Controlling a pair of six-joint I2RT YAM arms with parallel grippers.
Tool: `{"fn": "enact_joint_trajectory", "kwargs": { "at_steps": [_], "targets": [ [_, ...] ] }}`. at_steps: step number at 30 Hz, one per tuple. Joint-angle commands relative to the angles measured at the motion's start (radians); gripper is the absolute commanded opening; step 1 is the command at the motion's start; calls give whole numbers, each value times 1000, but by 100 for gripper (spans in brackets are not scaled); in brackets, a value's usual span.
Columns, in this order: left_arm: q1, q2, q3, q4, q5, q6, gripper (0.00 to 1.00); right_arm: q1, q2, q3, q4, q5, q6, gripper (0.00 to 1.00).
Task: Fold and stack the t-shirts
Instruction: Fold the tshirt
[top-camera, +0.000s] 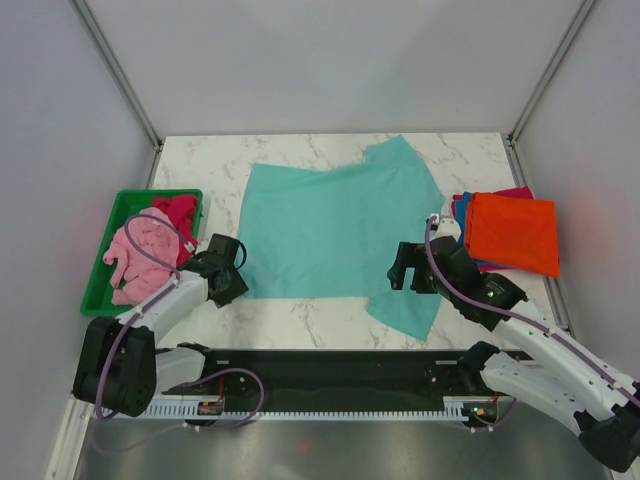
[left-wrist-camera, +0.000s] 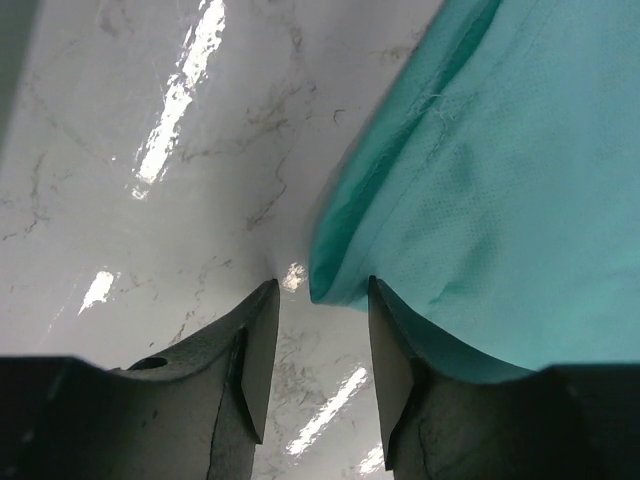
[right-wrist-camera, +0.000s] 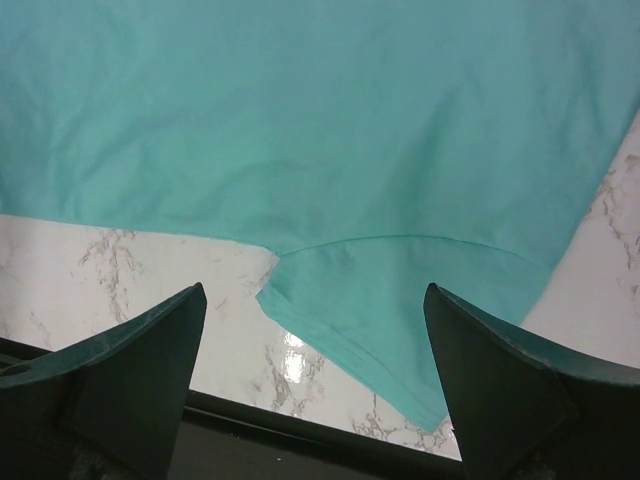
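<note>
Left gripper (left-wrist-camera: 322, 288) half open at the near left hem corner of the teal shirt (top-camera: 335, 230), cloth edge just between the tips; right gripper (right-wrist-camera: 314, 292) spread wide above the near right sleeve, holding nothing. Spread flat across the middle of the marble table (top-camera: 300, 318); looks light, thin and limp, likely to sag once lifted, so best pinched low at hem corner and sleeve seam. Farther out: pink shirt (top-camera: 140, 255) and red shirt (top-camera: 180, 212) in the green tray (top-camera: 95, 290) at left, folded stack (top-camera: 515, 232) topped with orange at right.
</note>
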Motion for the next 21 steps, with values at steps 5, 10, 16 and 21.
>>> {"fn": "enact_joint_trajectory", "kwargs": {
  "at_steps": [5,10,16,21],
  "targets": [
    [-13,46,-6,117,-42,-54,45,3,13,-17,-38,17,39,98],
    [-12,29,-14,139,-43,-45,17,12,8,-47,-64,42,116,98],
    [-12,3,-34,171,-14,-19,2,157,196,-106,-158,139,360,98],
    [-12,-38,-60,194,-2,-2,2,375,264,-139,-236,210,604,98]
  ]
}}
